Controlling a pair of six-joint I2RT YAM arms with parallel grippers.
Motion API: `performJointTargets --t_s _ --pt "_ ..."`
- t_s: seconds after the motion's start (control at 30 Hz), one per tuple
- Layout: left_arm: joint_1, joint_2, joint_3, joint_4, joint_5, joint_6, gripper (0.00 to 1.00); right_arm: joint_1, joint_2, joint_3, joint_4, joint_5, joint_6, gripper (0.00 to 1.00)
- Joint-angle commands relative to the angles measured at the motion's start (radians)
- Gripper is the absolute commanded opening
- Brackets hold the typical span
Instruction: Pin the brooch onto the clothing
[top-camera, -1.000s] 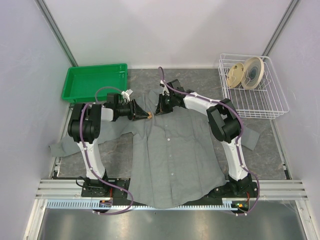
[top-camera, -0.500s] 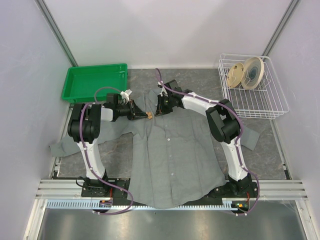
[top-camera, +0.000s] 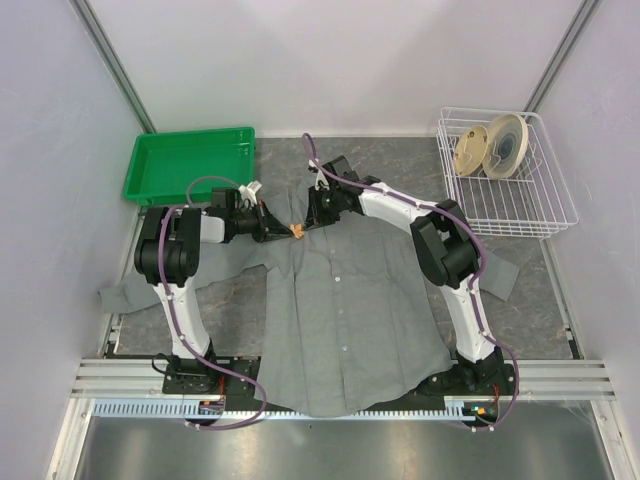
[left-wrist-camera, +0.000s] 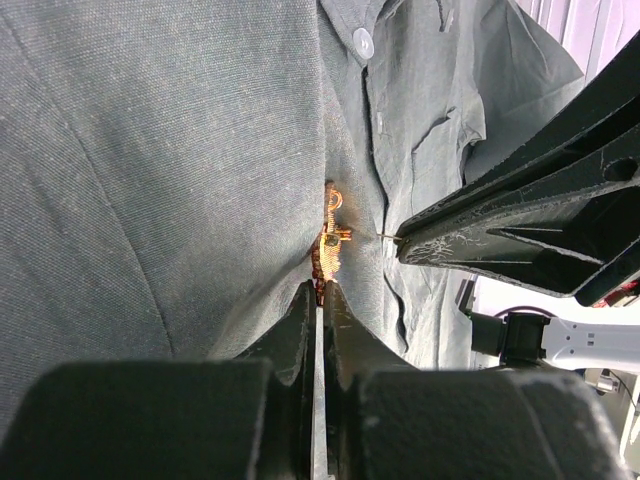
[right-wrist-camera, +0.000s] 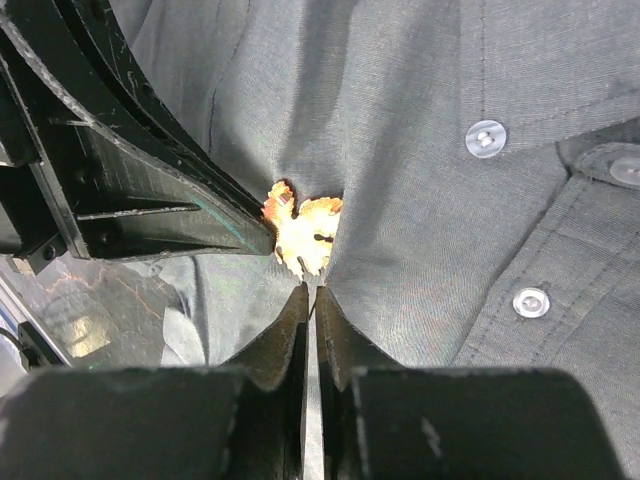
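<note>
The grey shirt (top-camera: 345, 290) lies flat on the table, collar at the far end. The small orange-gold brooch (top-camera: 297, 232) sits at the collar area, between both grippers. My left gripper (top-camera: 283, 230) comes from the left and is shut on the brooch's edge (left-wrist-camera: 330, 245), its jaws pressed together (left-wrist-camera: 322, 288). My right gripper (top-camera: 311, 217) comes from the right and is shut, its tips (right-wrist-camera: 310, 290) just short of the brooch (right-wrist-camera: 303, 237) and pinching a thin metal pin. That pin pokes from the right fingers (left-wrist-camera: 520, 230) in the left wrist view. Shirt fabric (right-wrist-camera: 450, 220) bunches around the brooch.
A green tray (top-camera: 185, 165) stands at the far left. A white wire basket (top-camera: 535, 215) with round plates (top-camera: 490, 147) stands at the far right. The shirt's sleeves spread to the left (top-camera: 125, 295) and to the right (top-camera: 500, 270).
My right gripper has shifted slightly left and farther away. My left gripper has closed. The brooch stays between them at the collar.
</note>
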Motion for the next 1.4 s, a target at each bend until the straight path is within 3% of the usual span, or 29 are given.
performJointTargets --t_s 0.0,0.37,0.53,0.9,0.97,1.13,1.37 --pt "-0.015 -0.017 -0.007 0.007 -0.004 0.034 0.02 0.022 0.002 0.057 0.029 -0.042 0.006 0.1" --pt "-0.024 -0.004 -0.012 0.022 -0.004 0.015 0.02 0.042 0.045 0.072 0.035 -0.037 0.015 0.11" --pt "-0.022 -0.014 -0.021 0.013 -0.006 0.023 0.02 0.056 0.059 0.093 0.042 -0.036 0.024 0.25" --pt "-0.022 -0.007 -0.021 0.013 -0.007 0.024 0.02 0.069 0.097 0.107 0.042 -0.026 0.02 0.36" --pt "-0.021 -0.006 -0.021 0.011 -0.004 0.023 0.02 0.069 0.1 0.112 0.045 -0.04 0.012 0.41" --pt "-0.018 0.0 -0.021 0.008 -0.003 0.024 0.02 0.069 0.037 0.133 0.092 -0.189 -0.009 0.64" --pt "-0.016 0.009 -0.015 0.008 0.0 0.018 0.02 0.019 -0.07 0.104 0.147 -0.44 -0.046 0.74"
